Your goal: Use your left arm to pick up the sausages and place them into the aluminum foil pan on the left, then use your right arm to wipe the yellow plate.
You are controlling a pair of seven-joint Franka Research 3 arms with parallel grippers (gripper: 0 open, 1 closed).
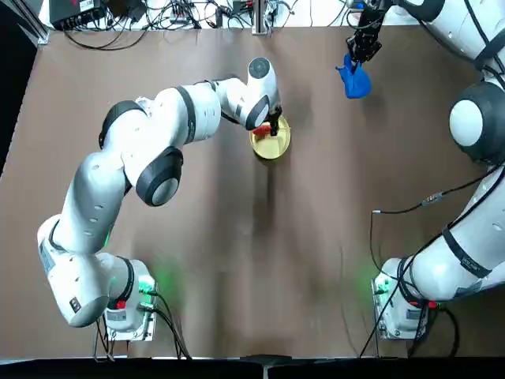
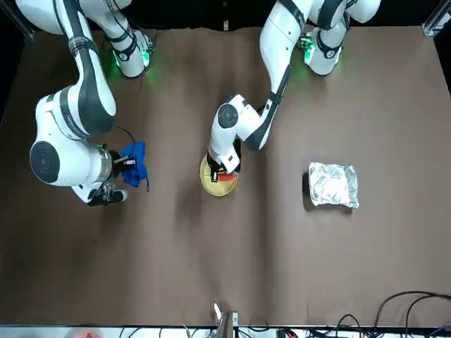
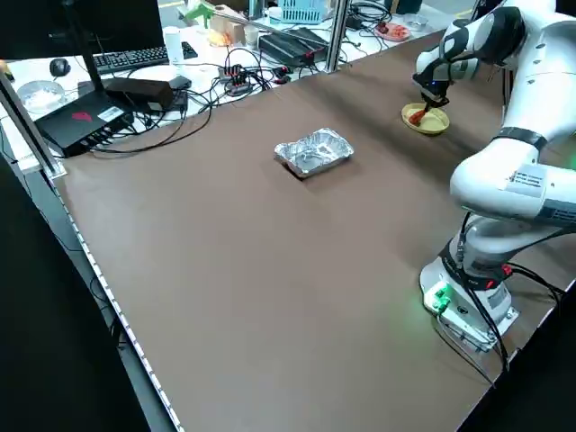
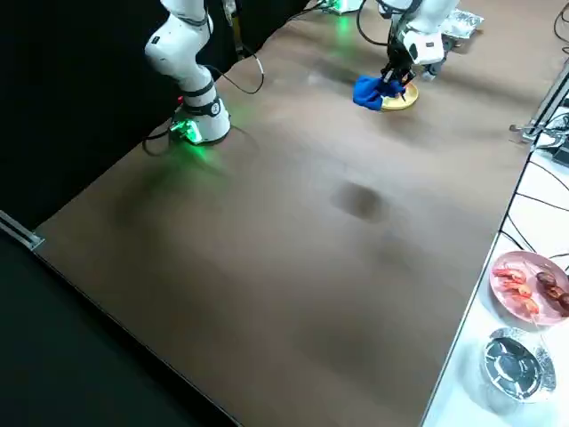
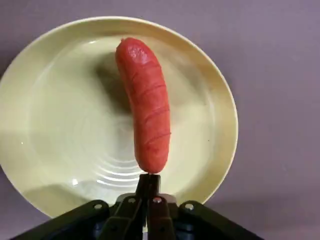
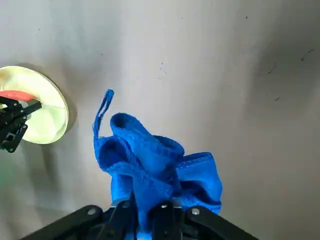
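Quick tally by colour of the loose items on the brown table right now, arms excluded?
Red-orange: 1, the sausage
Yellow: 1, the plate
Silver: 1, the foil pan
Blue: 1, the cloth
Total: 4

In the top view the aluminum foil pan is out of sight, and the left arm's wrist covers the far-left part of the yellow plate, so only a sliver of the sausage shows beside the left gripper. In the left wrist view the fingers close together right at the sausage's near end, so actual contact is too fine to tell, and the gripper body hides the near rim of the plate. In the right wrist view the blue cloth covers the right gripper's fingertips. In the right side view the cloth hides part of the plate
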